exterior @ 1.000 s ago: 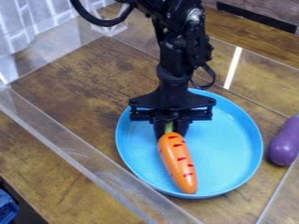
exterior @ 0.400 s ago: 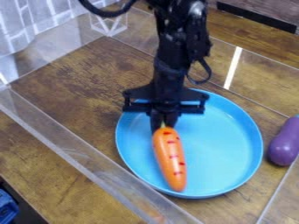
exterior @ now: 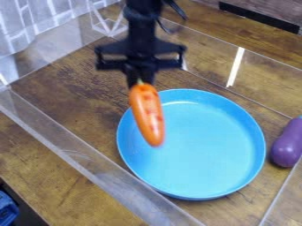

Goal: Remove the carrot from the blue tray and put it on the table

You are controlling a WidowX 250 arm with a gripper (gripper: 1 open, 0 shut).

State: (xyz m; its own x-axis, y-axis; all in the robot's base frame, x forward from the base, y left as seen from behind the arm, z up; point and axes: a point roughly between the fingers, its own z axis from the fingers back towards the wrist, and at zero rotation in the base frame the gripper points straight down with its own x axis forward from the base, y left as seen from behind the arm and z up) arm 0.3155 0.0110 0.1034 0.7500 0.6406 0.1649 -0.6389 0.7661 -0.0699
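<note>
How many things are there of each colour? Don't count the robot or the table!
Orange: 1, the carrot
Blue: 2, the tray and the object at the bottom left corner
Purple: 1, the eggplant-like toy
Total: 4

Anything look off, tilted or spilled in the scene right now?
Nothing stands out. The carrot hangs from the shut pincer, lifted off the blue tray, its tip slanting a little to the picture's right above the tray's left rim. The tray sits flat on the table. A purple object lies beside its right edge.
</note>
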